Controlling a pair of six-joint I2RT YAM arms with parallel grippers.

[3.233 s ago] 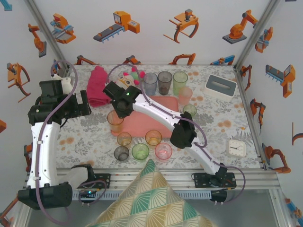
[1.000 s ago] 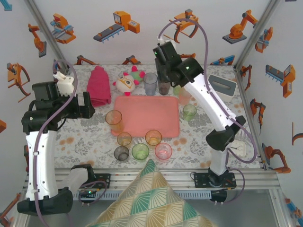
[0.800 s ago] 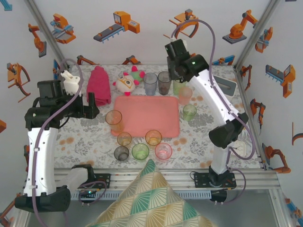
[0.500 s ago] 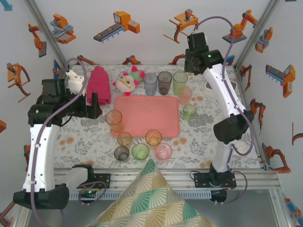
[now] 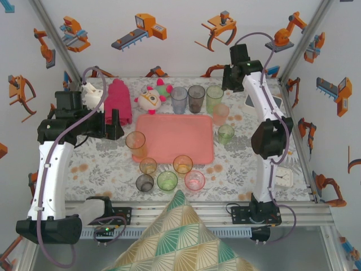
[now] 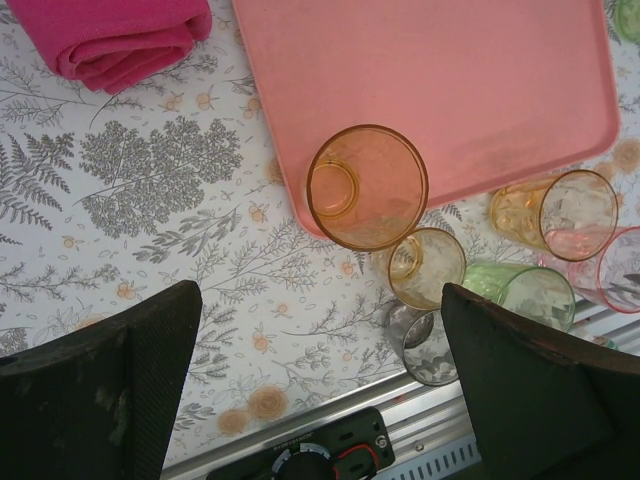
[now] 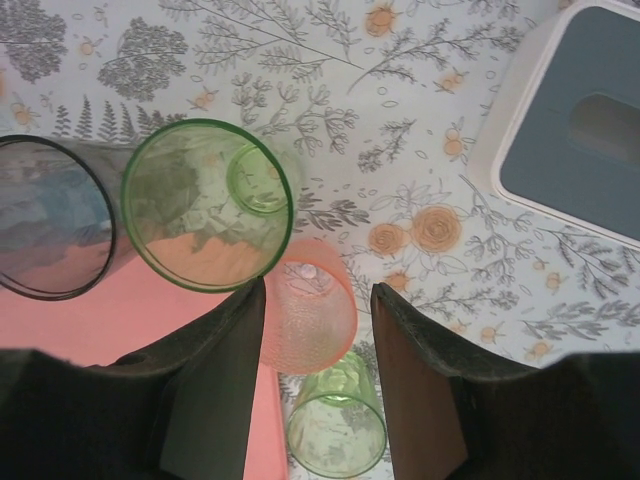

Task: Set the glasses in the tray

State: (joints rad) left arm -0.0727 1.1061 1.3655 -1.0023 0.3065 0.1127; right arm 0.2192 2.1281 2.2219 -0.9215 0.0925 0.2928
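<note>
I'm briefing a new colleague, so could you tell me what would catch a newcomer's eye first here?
The wide salmon-pink tray in the table's middle, ringed by colourful glasses along its far and near edges. Next, the magenta towel and plush toy at the far left, and the right gripper above the far-right glasses.

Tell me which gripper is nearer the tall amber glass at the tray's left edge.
Left. The left gripper, jaws wide open, hovers just left of the amber glass. The right gripper is across the tray, over the pale pink glass by its far right corner.
</note>
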